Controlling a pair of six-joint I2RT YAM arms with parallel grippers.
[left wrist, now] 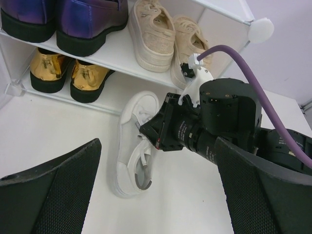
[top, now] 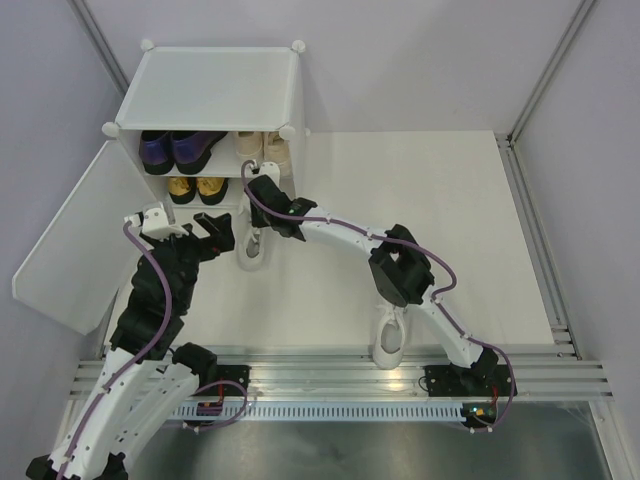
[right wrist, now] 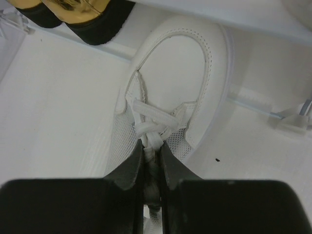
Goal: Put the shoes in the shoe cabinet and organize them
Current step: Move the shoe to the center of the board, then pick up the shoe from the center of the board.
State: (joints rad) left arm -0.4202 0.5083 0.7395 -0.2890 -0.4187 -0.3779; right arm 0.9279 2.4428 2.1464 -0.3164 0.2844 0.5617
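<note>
The white shoe cabinet [top: 215, 90] stands open at the back left. Purple loafers [top: 175, 148] and beige sneakers [top: 262, 148] sit on its shelf, gold heels [top: 195, 187] below at the left. My right gripper [right wrist: 152, 146] is shut on the laces and tongue of a white sneaker [right wrist: 180, 68], whose toe points at the lower right compartment; the sneaker [top: 252, 250] rests on the table just in front of the cabinet. My left gripper [left wrist: 156, 195] is open and empty, just left of that sneaker [left wrist: 131, 156]. The second white sneaker [top: 390, 338] lies near the front edge.
The cabinet's door panel [top: 70, 250] hangs open to the left, beside my left arm. A metal rail [top: 340, 375] runs along the near edge. The right arm [top: 400, 265] arches over the second sneaker.
</note>
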